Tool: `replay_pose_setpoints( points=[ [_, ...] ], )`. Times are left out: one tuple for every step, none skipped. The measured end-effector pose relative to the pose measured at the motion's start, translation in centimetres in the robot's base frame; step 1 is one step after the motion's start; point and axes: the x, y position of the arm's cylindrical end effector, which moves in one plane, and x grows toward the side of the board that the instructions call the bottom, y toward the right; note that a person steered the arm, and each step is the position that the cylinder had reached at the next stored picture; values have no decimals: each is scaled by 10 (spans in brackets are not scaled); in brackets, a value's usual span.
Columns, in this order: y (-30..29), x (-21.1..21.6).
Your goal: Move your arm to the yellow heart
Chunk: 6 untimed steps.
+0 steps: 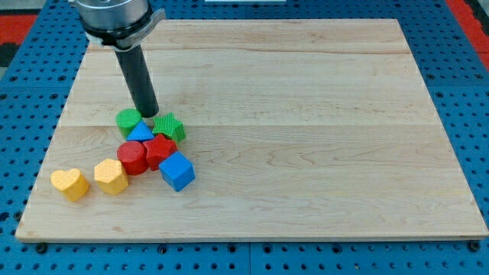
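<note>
The yellow heart [69, 183] lies near the board's lower left corner. A second yellow block [111, 176], a hexagon, sits just right of it. My tip [148, 114] rests between two green blocks, the left one [128, 121] and the right one [169, 126], just above a small blue triangle [141, 133]. The tip is well above and to the right of the yellow heart, with a red round block [133, 157] and the yellow hexagon between them.
A red block [160, 150] and a blue cube [177, 170] complete the cluster below the tip. The wooden board [306, 114] lies on a blue pegboard surface [23, 114].
</note>
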Motion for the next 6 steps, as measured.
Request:
replay_pose_setpoints(
  points=[
    [-1, 15],
    [-15, 20],
    [-40, 8],
    [-103, 5],
    [-139, 63],
    [-152, 107]
  ],
)
